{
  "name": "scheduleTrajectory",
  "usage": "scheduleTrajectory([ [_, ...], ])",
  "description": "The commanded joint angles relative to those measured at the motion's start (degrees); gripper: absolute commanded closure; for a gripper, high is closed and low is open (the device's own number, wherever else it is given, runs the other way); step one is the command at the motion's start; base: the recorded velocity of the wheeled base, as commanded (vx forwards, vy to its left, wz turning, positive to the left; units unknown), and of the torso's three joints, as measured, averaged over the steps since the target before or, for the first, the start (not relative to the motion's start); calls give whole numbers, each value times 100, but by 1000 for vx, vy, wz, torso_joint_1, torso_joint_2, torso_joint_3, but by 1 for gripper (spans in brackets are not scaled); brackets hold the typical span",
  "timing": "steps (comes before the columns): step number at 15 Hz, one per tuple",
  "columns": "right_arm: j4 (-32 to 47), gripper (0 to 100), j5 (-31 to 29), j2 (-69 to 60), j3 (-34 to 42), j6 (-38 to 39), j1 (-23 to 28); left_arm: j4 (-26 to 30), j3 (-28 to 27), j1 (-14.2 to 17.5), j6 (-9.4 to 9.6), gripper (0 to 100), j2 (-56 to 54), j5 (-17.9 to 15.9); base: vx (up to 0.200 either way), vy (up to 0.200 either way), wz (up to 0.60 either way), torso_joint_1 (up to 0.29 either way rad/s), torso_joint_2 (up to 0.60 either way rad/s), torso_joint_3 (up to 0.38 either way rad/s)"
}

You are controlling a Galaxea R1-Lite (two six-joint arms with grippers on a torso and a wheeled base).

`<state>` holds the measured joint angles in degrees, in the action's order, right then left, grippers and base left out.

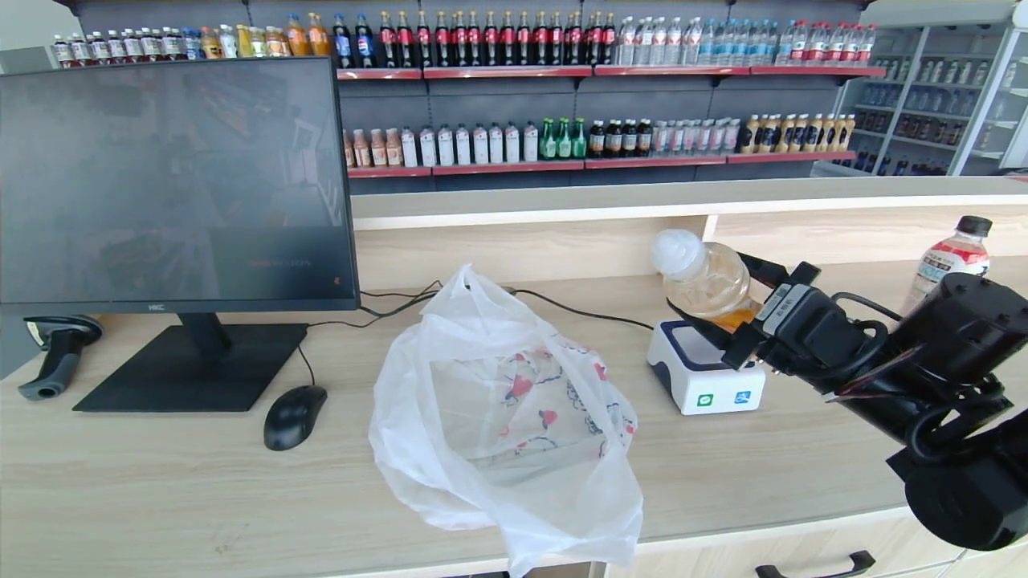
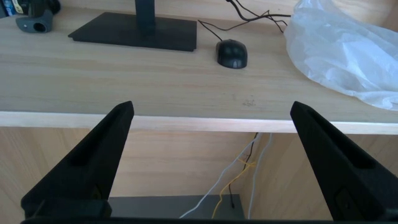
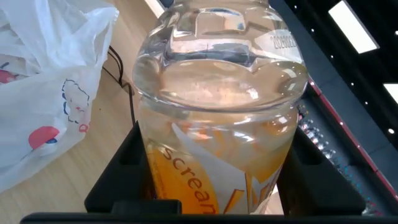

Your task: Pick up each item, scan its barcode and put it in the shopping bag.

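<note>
- The right gripper point(image 1: 727, 299) pinches a clear bottle point(image 1: 703, 277) with an orange label. The bottle is tilted, its white cap towards the left and far side.
- The bottle hangs just above the white barcode scanner box point(image 1: 699, 377), right of centre on the counter point(image 1: 161, 482).
- The shopping bag point(image 1: 506, 417) lies slumped just left of the scanner box, mouth open upwards and towards the near side.
- A black cable point(image 1: 578, 309) runs behind the bag to the scanner box.
- A second bottle point(image 1: 952, 257) stands at the far right, behind the right arm.
- The monitor point(image 1: 169, 185), mouse point(image 1: 295, 416) and handheld scanner point(image 1: 56, 353) sit on the left.
- The left gripper point(image 2: 211, 112) is spread wide and holds nothing, at the counter's near edge.
</note>
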<state>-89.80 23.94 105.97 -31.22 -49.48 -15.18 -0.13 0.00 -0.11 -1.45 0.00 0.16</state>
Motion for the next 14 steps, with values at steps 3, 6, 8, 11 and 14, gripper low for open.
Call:
scheduleTrajectory([
  [3, -20, 100, -4, 204, -244, 53, -20, -4, 0, 2, -4, 0, 0, 2, 0, 0, 0, 0, 0, 0],
  [6, -20, 100, -4, 363, -438, 211, -56, -4, 0, 2, -4, 0, 0, 2, 0, 0, 0, 0, 0, 0],
  [8, -20, 100, -4, 389, -446, 220, -56, -4, 0, 2, 4, 0, 0, 2, 0, 0, 0, 0, 0, 0],
  [11, -20, 100, -12, 389, -420, 228, -29, -4, 0, 2, -4, 0, 0, 2, 0, 0, 0, 0, 0, 0],
  [14, -20, 100, -12, 451, -438, 290, -20, -4, 0, 2, -4, 0, 0, 2, 0, 0, 0, 0, 0, 0],
])
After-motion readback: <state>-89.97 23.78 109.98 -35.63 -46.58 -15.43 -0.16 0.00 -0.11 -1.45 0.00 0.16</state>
